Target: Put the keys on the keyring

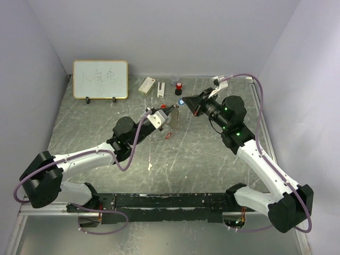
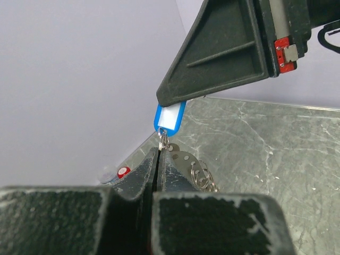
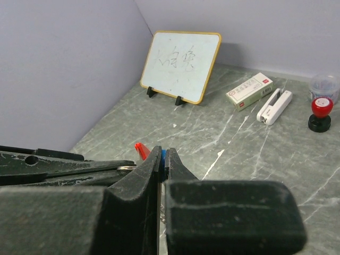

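Above the bench (image 1: 202, 159), near the middle of its far edge, the right gripper (image 3: 161, 158) pinches the blue key (image 2: 170, 118); the left gripper (image 2: 158, 159), jaws pressed together, clamps the metal keyring (image 2: 163, 140) just beside it.

At the back of the worktop (image 1: 212, 154), from left to right, stand a whiteboard (image 1: 100, 79), a box (image 1: 147, 85), a stapler (image 1: 160, 89) and a small stamp (image 1: 178, 86). In front of them the left tool (image 1: 171, 110) and right tool (image 1: 186, 101) meet tip to tip, with a key (image 2: 170, 118) and the keyring (image 2: 183, 159) between them.
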Robot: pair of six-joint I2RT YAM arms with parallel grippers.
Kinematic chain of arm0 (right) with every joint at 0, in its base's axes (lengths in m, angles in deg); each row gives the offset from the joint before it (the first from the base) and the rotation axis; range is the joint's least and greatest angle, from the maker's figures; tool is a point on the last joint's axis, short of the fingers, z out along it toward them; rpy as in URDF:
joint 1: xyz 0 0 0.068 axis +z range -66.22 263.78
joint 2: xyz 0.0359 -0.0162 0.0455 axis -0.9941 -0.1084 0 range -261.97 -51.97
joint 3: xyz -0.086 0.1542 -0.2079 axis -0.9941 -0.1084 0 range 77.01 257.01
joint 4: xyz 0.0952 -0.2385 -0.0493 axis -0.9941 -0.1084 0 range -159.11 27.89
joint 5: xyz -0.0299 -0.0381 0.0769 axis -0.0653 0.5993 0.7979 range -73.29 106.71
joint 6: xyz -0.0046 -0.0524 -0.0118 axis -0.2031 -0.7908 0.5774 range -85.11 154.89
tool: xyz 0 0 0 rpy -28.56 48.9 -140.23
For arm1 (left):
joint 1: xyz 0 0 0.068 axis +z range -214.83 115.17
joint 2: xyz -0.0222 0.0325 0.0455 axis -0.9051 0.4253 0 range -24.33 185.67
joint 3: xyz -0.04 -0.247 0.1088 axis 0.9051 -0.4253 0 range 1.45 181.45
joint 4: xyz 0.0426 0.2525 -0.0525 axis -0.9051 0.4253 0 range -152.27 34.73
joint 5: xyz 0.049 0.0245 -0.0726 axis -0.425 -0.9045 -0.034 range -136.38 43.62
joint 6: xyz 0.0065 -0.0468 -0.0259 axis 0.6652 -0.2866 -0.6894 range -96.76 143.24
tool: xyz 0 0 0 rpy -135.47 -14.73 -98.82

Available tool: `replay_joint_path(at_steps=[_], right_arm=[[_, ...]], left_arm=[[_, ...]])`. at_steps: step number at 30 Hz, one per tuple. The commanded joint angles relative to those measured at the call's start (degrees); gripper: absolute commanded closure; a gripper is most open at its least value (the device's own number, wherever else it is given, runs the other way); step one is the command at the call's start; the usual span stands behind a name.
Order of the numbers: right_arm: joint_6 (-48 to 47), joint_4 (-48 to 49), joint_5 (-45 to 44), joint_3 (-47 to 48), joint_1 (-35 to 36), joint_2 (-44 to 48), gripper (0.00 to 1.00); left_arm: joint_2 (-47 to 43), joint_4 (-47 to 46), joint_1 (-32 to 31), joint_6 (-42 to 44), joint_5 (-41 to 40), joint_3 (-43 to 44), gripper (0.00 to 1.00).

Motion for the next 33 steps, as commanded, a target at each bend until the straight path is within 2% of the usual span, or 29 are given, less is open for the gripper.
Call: replay_joint_path(at_steps=[1,8,9,10,11,13,14,21,22,25,28,33], right_arm=[[-0.26,-0.02,-1.50,0.62,-0.12,-0.79,1.00],[-0.52,-0.03,-2.10,0.40,-0.08,0.67,1.00],[-0.94,-0.44,-2.36,0.87,-0.11,1.15,1.00],[-1.47,-1.13,-2.73,1.52,-0.12,1.44,1.00],[-1.94,-1.83,-2.97,2.15,-0.12,1.76,1.00],[-2.96,-3.07,-3.07,3.60,-0.06,1.92,1.00],[-3.37,-3.62,-3.04,3.98,-0.12,1.92,1.00],[-4.41,-4.61,-3.71,6.14,-0.11,1.98,1.00],[-4.46,-4.59,-3.66,6.21,-0.12,1.95,1.00],[-4.44,-4.55,-3.39,6.57,-0.12,1.81,1.00],[-4.36,-4.49,-3.15,6.81,-0.12,1.85,1.00],[-4.21,-4.37,-2.60,6.99,-0.12,1.99,1.00]], left_arm=[[-2.11,-5.90,-0.15,-0.35,1.56,-0.80,0.93],[-1.86,-4.64,-0.07,-1.90,-0.92,0.13,0.92],[-1.97,-3.78,-0.12,-2.29,-1.96,0.47,0.75],[-2.10,-3.16,-0.09,-2.65,-3.12,0.51,0.52],[-2.30,-3.16,-0.11,-2.89,-4.23,0.24,0.37],[-3.22,-3.70,-0.08,-2.65,-5.78,-0.83,0.11],[-3.66,-3.66,-0.11,-2.55,-6.37,-1.21,0.02],[-4.79,-1.07,-0.16,-0.65,-4.72,-1.08,0.01],[-4.55,-0.50,-0.13,-0.41,-4.00,-0.73,0.03],[-3.41,2.54,-0.08,-0.14,-1.64,1.20,0.19],[-1.91,5.43,-0.14,-0.04,0.87,3.24,0.24],[0.06,6.80,-0.09,0.16,3.49,5.17,0.27]])
